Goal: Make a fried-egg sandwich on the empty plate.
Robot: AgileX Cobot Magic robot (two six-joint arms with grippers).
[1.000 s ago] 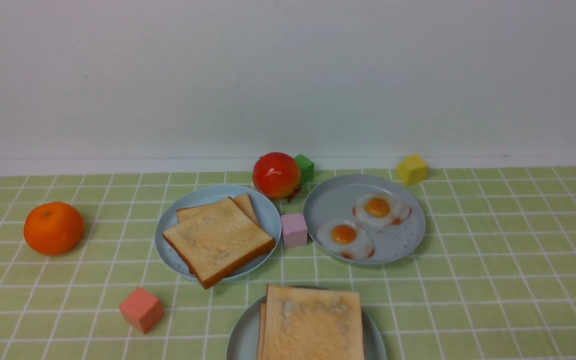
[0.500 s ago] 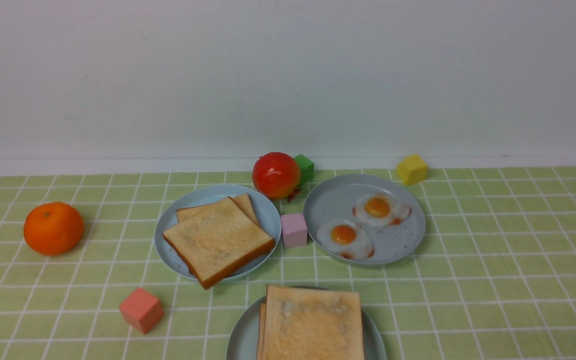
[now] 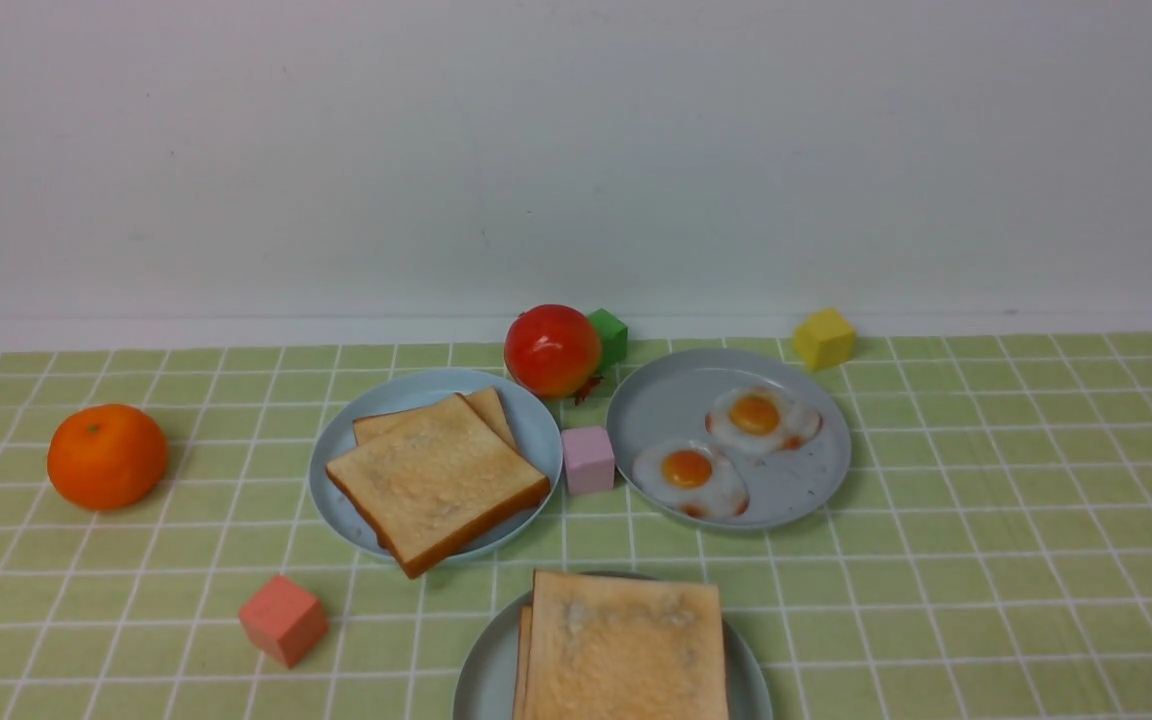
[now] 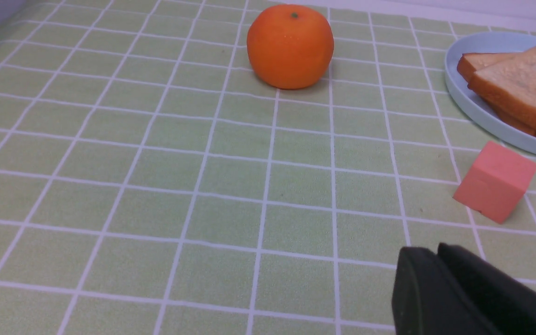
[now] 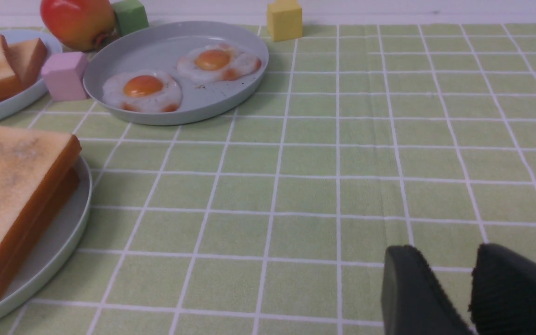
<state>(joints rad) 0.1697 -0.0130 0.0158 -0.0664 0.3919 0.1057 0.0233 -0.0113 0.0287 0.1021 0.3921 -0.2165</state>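
Front view first: neither arm shows, so I read both as parked back on my side of the table. The fried-egg sandwich (image 3: pixel 624 645) sits on the empty plate (image 3: pixel 481 680) at the near edge, centre; I see stacked toast but no egg between the slices from this angle. Behind it to the left lies a sky-blue plate (image 3: pixel 406 395) with two spare toast slices (image 3: pixel 434 480), and to the right a grey plate (image 3: pixel 681 400) with two fried eggs (image 3: pixel 691 475). These supply plates flank the near one, I judge, so each arm reaches its own side.

Left wrist view: the left gripper (image 4: pixel 449 288) hangs low over the cloth with its dark fingers pressed together, nothing between them. An orange (image 4: pixel 290 45) and a salmon cube (image 4: pixel 496 180) sit ahead, well apart from it.

Right wrist view: the right gripper (image 5: pixel 472 291) shows a narrow gap between its fingers, holding nothing. The sandwich's edge shows two slices and a dark seam; the filling I cannot make out.
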